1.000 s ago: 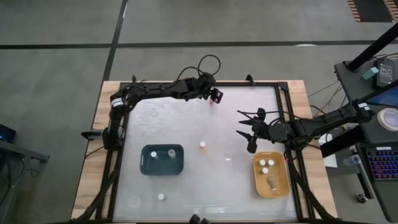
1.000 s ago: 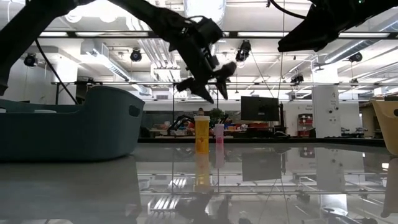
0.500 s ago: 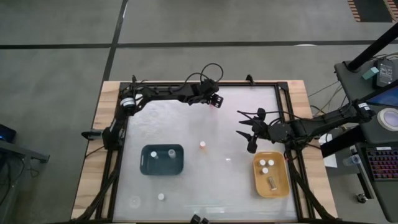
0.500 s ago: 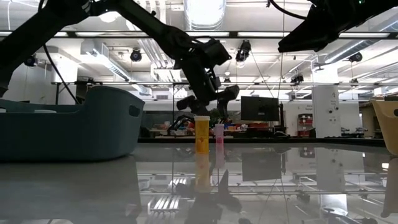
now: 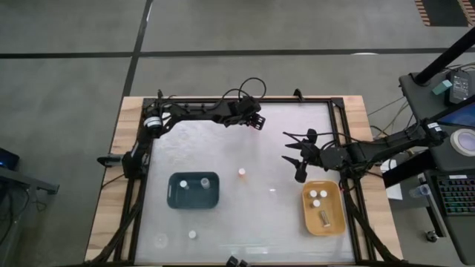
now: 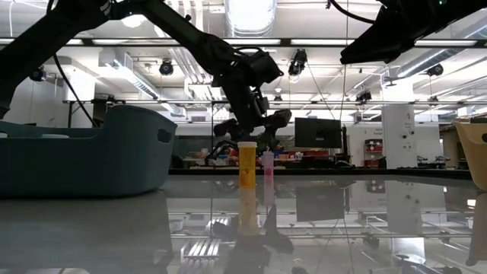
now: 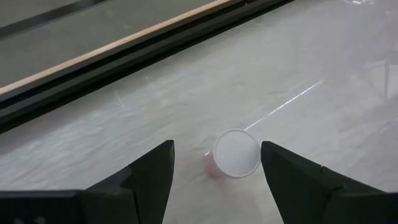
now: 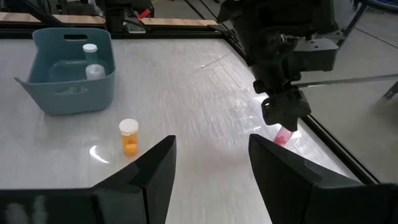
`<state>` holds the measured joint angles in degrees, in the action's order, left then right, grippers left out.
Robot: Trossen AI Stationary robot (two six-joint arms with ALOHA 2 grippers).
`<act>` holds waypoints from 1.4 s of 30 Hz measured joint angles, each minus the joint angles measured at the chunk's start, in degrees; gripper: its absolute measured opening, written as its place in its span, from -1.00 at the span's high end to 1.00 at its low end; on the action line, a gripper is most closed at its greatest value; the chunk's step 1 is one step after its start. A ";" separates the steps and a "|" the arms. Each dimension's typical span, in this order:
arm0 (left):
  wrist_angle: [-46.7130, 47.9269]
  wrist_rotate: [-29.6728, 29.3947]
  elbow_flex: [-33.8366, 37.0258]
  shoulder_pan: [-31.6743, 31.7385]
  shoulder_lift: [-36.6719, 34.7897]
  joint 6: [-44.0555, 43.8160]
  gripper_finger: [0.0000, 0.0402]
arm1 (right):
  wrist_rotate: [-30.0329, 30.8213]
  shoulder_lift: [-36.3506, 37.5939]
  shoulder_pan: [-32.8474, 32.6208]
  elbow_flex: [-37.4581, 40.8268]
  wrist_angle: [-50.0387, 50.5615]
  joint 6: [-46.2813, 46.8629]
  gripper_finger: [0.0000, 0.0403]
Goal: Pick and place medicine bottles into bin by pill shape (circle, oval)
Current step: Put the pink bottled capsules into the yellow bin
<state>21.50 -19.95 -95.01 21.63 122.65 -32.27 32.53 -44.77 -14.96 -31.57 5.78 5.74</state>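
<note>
At the table's far edge | left gripper (image 7: 214,174) spread around pink bottle (image 7: 235,154) | you're mid-pick | next: lower, pinch squarely.

The scene is lit evenly from ceiling lamps (image 6: 245,14), seen bright and blown out in the low view. There the arms are reduced to dark silhouettes against the lit room, and the glossy table (image 6: 342,228) mirrors the lamps, the orange bottle (image 6: 246,164) and the room. In the high view the table is pale, with a small glare spot below the right pincer (image 5: 295,157). Shadows are faint and soft. In the left wrist view a thin bright streak crosses the table beyond the left pincer (image 7: 216,171), whose fingers (image 7: 152,180) are dark and sharp-edged.
</note>
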 joint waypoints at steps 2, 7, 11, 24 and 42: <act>-0.60 0.00 0.41 -0.21 0.00 -0.02 -0.11 | 0.00 0.00 0.00 0.00 -0.02 0.01 0.04; -3.12 -0.02 2.13 -0.42 0.02 -0.04 -0.11 | 0.02 0.00 0.00 0.00 -0.02 0.02 0.04; -3.54 -0.12 2.08 -0.49 0.02 0.02 -0.11 | 0.00 0.00 0.00 0.00 -0.04 0.02 0.04; -3.58 -1.42 2.10 -0.82 0.02 0.08 -0.11 | 0.01 0.00 0.00 0.00 -0.04 0.00 0.04; -4.73 -1.40 2.26 -1.14 0.00 1.16 0.48 | 0.01 0.00 0.00 0.00 -0.04 -0.25 0.04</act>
<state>16.76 -21.34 -92.75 20.49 122.65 -31.11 32.54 -44.77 -14.96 -31.57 5.74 5.50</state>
